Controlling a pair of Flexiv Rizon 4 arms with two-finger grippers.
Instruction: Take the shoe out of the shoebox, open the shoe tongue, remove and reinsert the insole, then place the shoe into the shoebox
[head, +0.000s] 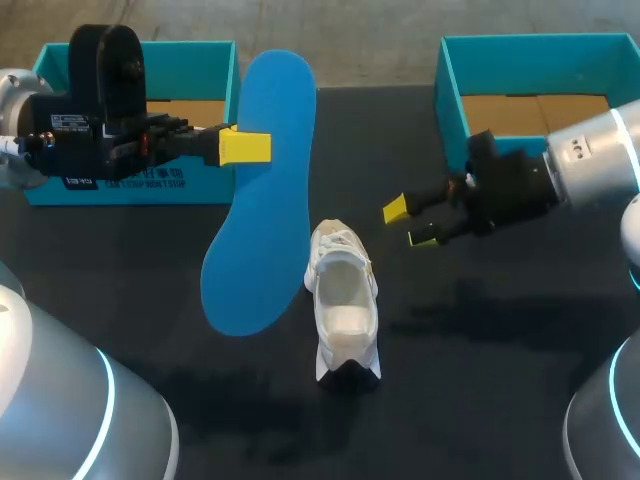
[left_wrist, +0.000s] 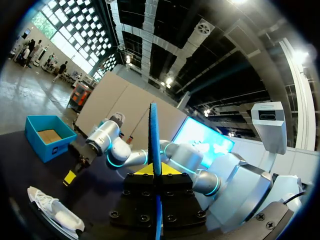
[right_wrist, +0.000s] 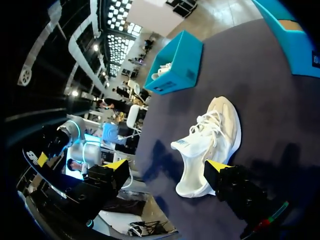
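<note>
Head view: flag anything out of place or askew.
Only the blue insole is out of place: the left gripper holds it in the air, outside the white shoe, which stands upright. Nothing looks spilled or damaged.

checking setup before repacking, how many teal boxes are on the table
2: the left box at the far left, behind the left gripper holding the insole; the right box at the far right, behind the right gripper.
</note>
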